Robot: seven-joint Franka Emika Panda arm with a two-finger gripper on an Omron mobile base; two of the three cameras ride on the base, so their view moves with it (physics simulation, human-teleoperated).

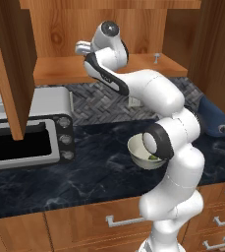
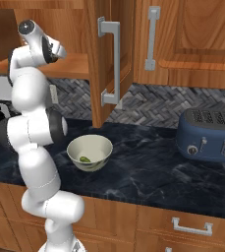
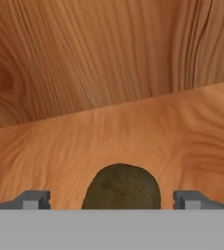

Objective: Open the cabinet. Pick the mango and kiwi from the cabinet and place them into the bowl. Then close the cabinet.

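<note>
Gripper (image 3: 111, 201) jaws stand spread wide, straddling the kiwi (image 3: 121, 188) at the lower centre of the hand view, on the cabinet (image 3: 133, 136) shelf. Small, light, rounded and probably soft — best pinched gently across its middle.

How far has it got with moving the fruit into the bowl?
About halfway, it seems. The cabinet stands open, and a green fruit, likely the mango, already lies in the bowl. In hand: the end effector is inside the cabinet, open, with the kiwi between its fingertips, not yet gripped. Left: carry the kiwi to the bowl and close the doors.
</note>
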